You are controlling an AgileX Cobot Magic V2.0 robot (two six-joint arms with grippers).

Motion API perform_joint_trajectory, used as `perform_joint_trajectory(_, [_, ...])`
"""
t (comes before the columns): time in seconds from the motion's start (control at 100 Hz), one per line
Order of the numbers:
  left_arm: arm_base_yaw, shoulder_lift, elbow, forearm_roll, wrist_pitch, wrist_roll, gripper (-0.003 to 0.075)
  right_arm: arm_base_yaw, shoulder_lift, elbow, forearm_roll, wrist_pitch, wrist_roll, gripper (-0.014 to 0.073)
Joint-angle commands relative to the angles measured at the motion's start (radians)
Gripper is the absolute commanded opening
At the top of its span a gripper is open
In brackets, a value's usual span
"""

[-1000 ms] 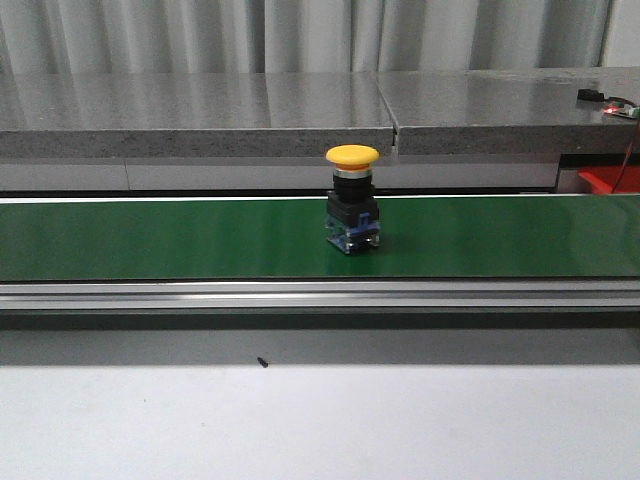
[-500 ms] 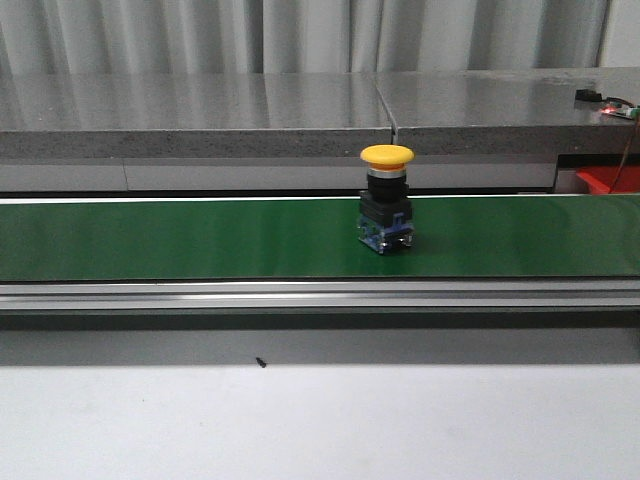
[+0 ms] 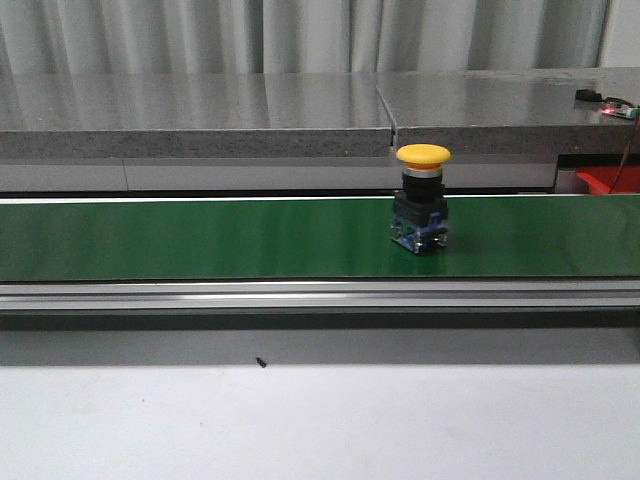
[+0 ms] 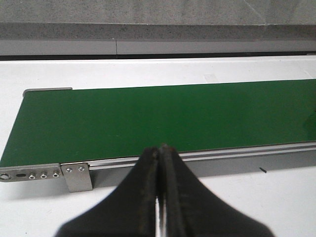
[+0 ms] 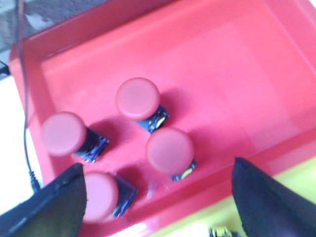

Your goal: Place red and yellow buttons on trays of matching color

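Yellow button rode the belt rightward; your left gripper waits closed, empty, right gripper spread wide over the red tray.

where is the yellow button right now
In the front view the yellow button stands upright on the green conveyor belt, right of centre, in front of the grey stone ledge. No gripper is near it there.

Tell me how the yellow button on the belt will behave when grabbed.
The yellow button looks rigid plastic, so it probably won't deform. Its wide cap over a narrower body suggests it is top-heavy and may tip if nudged. The smooth domed cap could slip; gripping the blocky body seems safer.
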State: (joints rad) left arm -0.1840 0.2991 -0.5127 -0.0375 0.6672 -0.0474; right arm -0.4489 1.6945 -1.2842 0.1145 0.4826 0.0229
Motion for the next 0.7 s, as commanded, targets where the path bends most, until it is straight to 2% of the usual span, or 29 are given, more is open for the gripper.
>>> perform_joint_trajectory(0.0, [-0.008,0.01,-0.025,-0.005,-0.07,-0.011,-0.0019,-0.008,-0.105,0.012,0.001,-0.066,-0.009,0.0602])
perform_joint_trajectory(0.44, [-0.008,0.01,-0.025,-0.005,-0.07,-0.011,-0.0019,-0.001,-0.371,0.203,0.032,0.012,-0.009,0.0602])
perform_joint_trajectory(0.53, [-0.008,0.01,-0.025,-0.005,-0.07,-0.011,-0.0019,0.023,-0.425,0.234,0.032,0.025,-0.009,0.0602])
perform_joint_trajectory(0.69, [-0.008,0.01,-0.025,-0.005,-0.07,-0.011,-0.0019,0.105,-0.47,0.241,0.031,0.155,-0.037,0.0602])
